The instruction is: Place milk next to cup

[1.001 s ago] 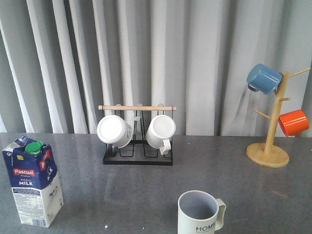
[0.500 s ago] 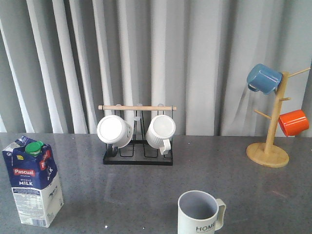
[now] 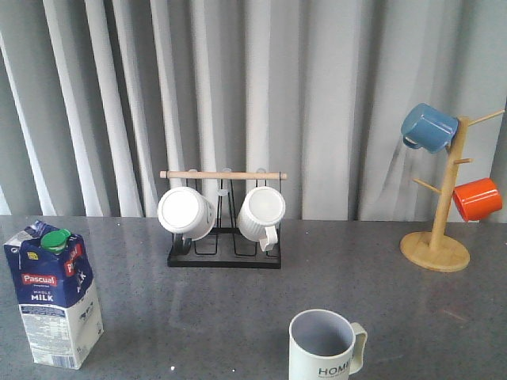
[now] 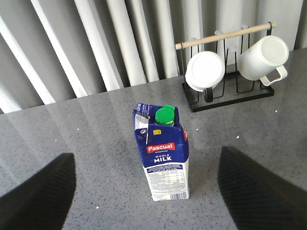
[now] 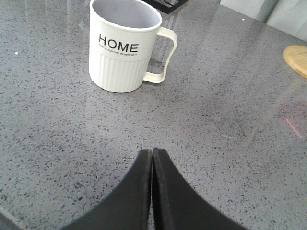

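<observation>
A grey speckled table [image 3: 238, 293] with a faintly glossy top is set before pale grey curtains [image 3: 317, 103], which are hung in long vertical folds across the whole back. Soft, even light is cast over the scene, and dim reflections of the folds are seen on the tabletop.

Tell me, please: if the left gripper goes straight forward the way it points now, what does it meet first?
Most likely the milk: it stands upright on the table some way ahead of the open fingers of the left gripper, untouched. Depth is hard to judge.
</observation>
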Robot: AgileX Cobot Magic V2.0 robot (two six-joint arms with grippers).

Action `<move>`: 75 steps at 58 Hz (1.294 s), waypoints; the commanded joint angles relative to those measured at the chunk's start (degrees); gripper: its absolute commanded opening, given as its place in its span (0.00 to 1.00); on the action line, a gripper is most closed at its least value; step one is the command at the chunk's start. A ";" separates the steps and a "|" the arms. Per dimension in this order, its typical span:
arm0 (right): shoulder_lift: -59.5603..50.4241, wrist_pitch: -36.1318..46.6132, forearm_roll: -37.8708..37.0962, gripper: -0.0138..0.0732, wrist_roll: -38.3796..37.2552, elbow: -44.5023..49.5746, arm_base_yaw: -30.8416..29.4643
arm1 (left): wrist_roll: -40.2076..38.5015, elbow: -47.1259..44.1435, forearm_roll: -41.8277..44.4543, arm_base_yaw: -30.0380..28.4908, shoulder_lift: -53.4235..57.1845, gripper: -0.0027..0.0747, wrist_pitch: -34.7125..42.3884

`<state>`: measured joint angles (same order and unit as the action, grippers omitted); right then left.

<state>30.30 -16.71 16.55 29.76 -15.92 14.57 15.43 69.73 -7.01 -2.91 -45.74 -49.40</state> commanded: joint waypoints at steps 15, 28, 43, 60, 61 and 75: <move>0.06 4.26 0.36 0.15 -0.13 -1.54 -0.22 | -3.13 2.73 -7.17 0.19 -2.18 0.76 2.44; 0.06 4.44 0.47 0.15 -0.13 -1.54 -0.22 | -2.94 13.33 -10.39 0.19 -12.18 0.76 -8.90; 0.06 4.65 1.24 0.15 -0.13 -1.54 -0.22 | -2.99 24.10 -10.26 0.19 -18.68 0.75 -4.93; 0.06 5.30 1.24 0.15 -0.13 -1.54 -0.22 | -4.52 24.16 -13.37 0.19 -18.66 0.75 -3.95; 0.06 5.36 1.24 0.15 -0.13 -1.54 -0.22 | -4.52 24.16 -13.37 0.19 -18.66 0.75 -4.07; 0.06 5.48 1.24 0.15 -0.13 -1.54 -0.22 | -4.48 24.16 -13.37 0.19 -18.66 0.78 -6.33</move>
<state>30.30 -15.59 17.33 29.57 -15.92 14.57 11.46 92.39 -18.70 -2.91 -65.08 -58.23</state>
